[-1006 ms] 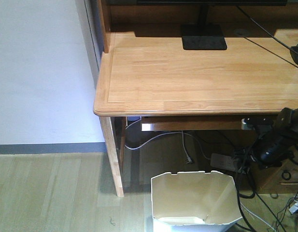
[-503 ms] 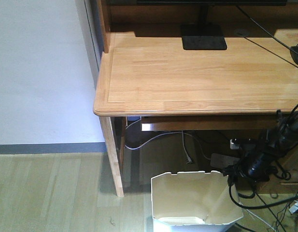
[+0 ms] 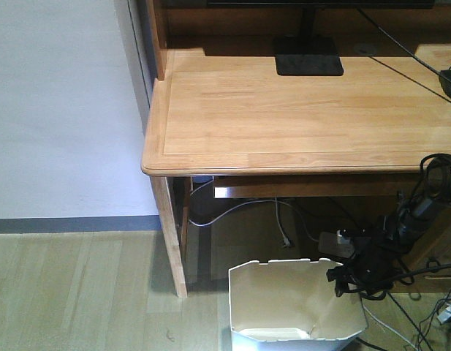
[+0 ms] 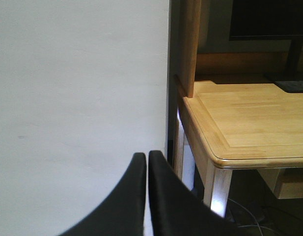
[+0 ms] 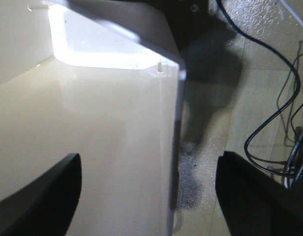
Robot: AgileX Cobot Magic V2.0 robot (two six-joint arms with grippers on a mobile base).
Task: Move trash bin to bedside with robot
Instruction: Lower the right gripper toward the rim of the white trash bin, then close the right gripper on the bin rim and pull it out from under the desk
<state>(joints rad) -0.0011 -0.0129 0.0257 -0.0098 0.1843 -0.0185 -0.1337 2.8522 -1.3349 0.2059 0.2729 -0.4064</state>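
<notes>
The cream trash bin (image 3: 283, 301) stands on the floor in front of the desk, open at the top, with nothing visible inside. My right gripper (image 3: 340, 281), on the black robot arm (image 3: 411, 216), hangs at the bin's right rim. In the right wrist view this gripper (image 5: 149, 191) is open. One finger is over the bin's inside wall (image 5: 102, 128) and the other over the floor outside, with the rim edge (image 5: 176, 147) between them. My left gripper (image 4: 147, 160) is shut on nothing and faces a white wall. The bedside is out of view.
A light wooden desk (image 3: 298, 110) with a monitor stand (image 3: 308, 64) rises behind the bin; its leg (image 3: 170, 234) stands to the bin's left. Black cables (image 3: 400, 307) and a power strip (image 3: 338, 241) lie on the floor to the right. A white wall (image 3: 64, 110) fills the left.
The right arm has come down and to the left, from beside the desk edge to the bin's right rim. The bin has not moved.
</notes>
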